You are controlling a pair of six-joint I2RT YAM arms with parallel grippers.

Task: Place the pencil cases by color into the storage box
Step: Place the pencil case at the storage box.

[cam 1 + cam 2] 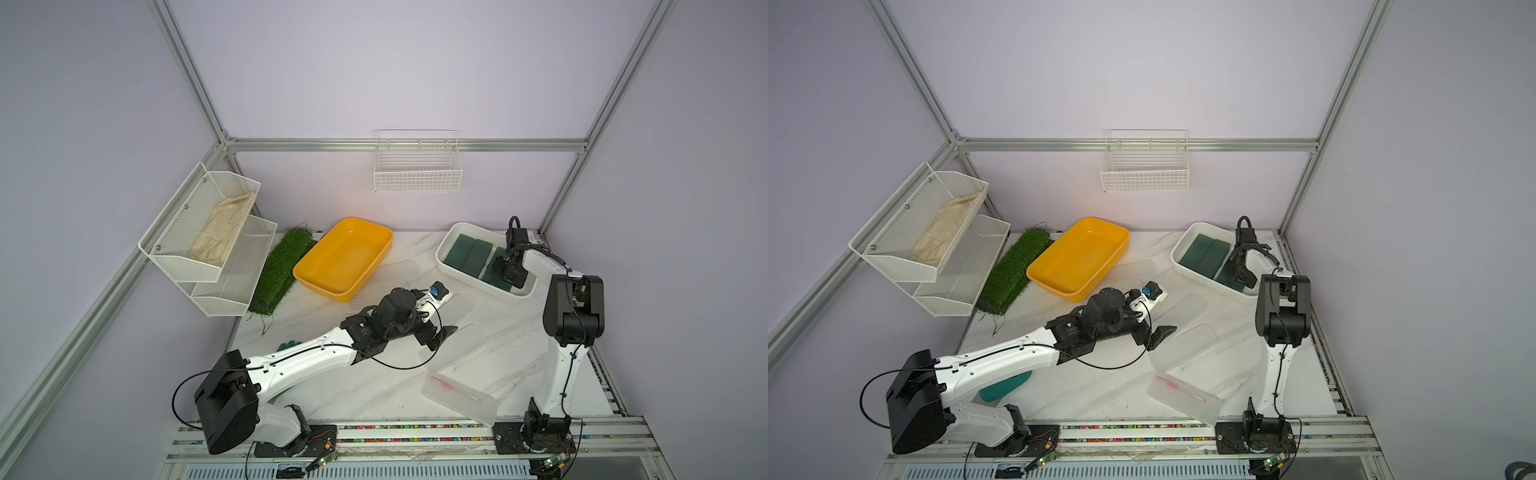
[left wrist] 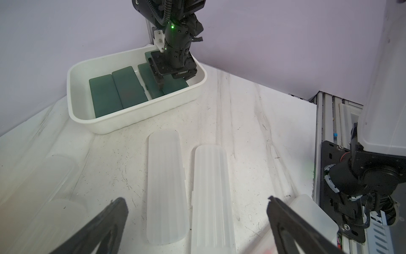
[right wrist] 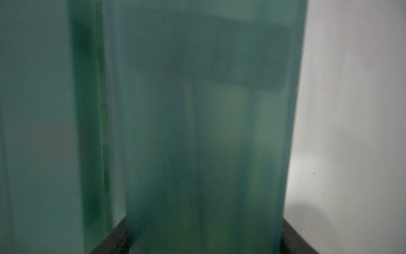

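Left arm (image 1: 299,361): stretched low from its base at the near edge toward the middle of the tabletop (image 2: 241,123), forearm nearly level.
Left gripper (image 2: 195,204): jaws spread wide, holding nothing, poised above two frosted clear cases.
Right arm (image 1: 571,307): lower link upright from the near-right base, elbow folded sharply, forearm angled down into the far-right corner.
Right gripper (image 1: 509,282): pointing down inside the white storage box (image 2: 140,114), closed on a dark green case (image 3: 208,132) seen between its fingers.
Other green cases: two lie flat, side by side (image 2: 105,96) (image 2: 129,88), at the box's end away from the gripper. A third (image 2: 151,83) lies just beside the held one.
Frosted clear cases: outside the box on the tabletop. Two lie parallel, slightly apart (image 2: 165,187) (image 2: 211,198). A further one (image 1: 457,395), with something red inside, lies near the right arm's base.
Yellow bin (image 1: 303,278): near the box, apart from it.
Teal case (image 1: 1005,386): under the left arm.
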